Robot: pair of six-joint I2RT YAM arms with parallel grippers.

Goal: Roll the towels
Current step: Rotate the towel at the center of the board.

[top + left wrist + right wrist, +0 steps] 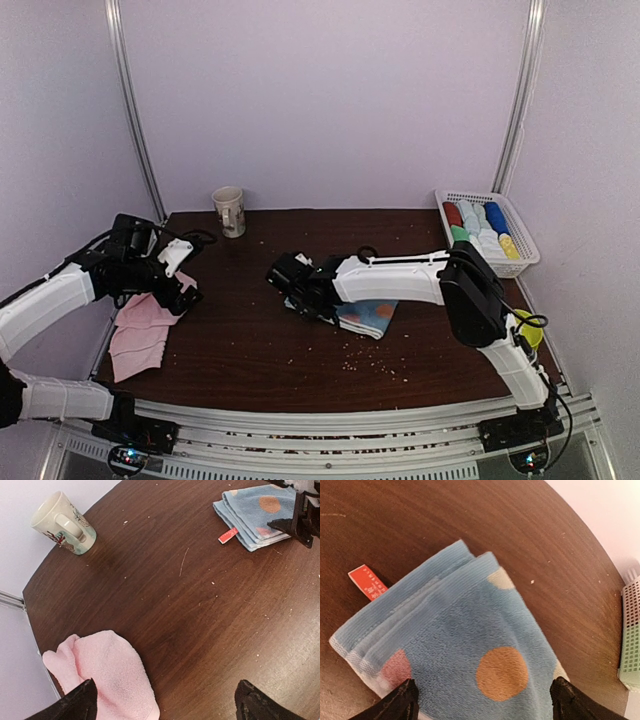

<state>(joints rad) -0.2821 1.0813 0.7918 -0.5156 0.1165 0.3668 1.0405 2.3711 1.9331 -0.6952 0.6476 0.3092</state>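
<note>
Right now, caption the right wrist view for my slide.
Open right gripper hovers over the folded blue dotted towel, red tag showing, on the dark wooden table.

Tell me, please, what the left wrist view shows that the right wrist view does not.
Only the left wrist view shows the mug and the pink towel, which lies bunched up. Only the right wrist view shows a corner of the white basket. Both show the folded blue dotted towel, its red tag and the dark wooden table.
</note>
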